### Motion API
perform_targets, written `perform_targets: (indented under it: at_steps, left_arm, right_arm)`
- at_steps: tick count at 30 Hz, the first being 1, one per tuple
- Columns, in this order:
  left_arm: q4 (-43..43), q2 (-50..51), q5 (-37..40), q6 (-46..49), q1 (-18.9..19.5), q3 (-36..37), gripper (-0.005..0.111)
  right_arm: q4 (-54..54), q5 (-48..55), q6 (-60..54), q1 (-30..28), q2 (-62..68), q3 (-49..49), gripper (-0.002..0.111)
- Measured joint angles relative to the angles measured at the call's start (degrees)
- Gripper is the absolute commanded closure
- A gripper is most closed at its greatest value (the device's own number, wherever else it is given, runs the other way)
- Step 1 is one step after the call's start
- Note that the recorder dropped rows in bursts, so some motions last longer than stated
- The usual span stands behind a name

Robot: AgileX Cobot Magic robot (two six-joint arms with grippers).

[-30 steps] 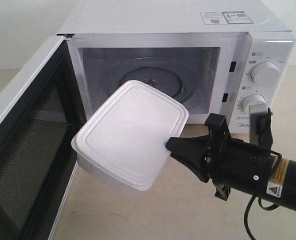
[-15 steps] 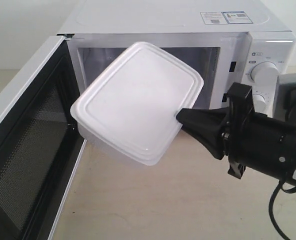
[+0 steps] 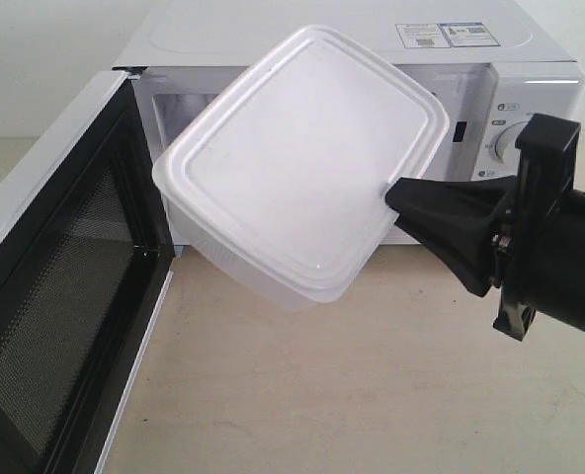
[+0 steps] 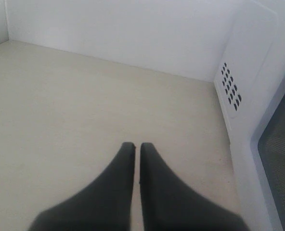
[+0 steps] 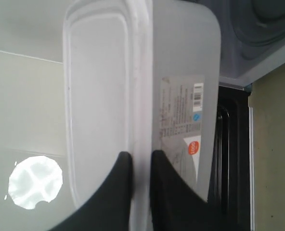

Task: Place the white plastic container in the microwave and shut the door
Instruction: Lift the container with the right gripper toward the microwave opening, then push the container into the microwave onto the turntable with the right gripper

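The white plastic container (image 3: 302, 158) hangs tilted in the air in front of the microwave (image 3: 322, 39), covering most of the cavity opening. My right gripper (image 3: 396, 202) is shut on the rim of its lid partway along the right edge. In the right wrist view the container (image 5: 181, 57) shows its label side, with the right gripper (image 5: 141, 156) pinching the lid rim. The door (image 3: 55, 296) stands swung wide open at the left, its black inner face showing. My left gripper (image 4: 135, 145) is shut and holds nothing, hovering over bare table beside the microwave's vented side wall (image 4: 239, 77).
The microwave's knob panel (image 3: 510, 138) is partly hidden behind my right arm. Beige tabletop (image 3: 322, 395) stretches in front of the microwave. A white wall (image 4: 123, 33) stands behind the table in the left wrist view.
My right gripper has lifted the container up and to the right, from below the cavity opening to level with the microwave's top. The arm has come closer to the camera. The door has not moved.
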Motion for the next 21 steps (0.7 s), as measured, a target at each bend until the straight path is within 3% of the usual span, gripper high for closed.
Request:
perform_targets:
  at_steps: [13, 21]
  left_arm:
    - [0.0, 0.0, 0.0, 0.0, 0.0, 0.0, 0.102]
    - [0.0, 0.0, 0.0, 0.0, 0.0, 0.0, 0.102]
  right_arm:
    - [-4.6, 5.4, 8.5, 0.0, -0.2, 0.0, 0.108]
    - [-6.9, 25.6, 12.7, 7.1, -4.4, -5.8, 0.108]
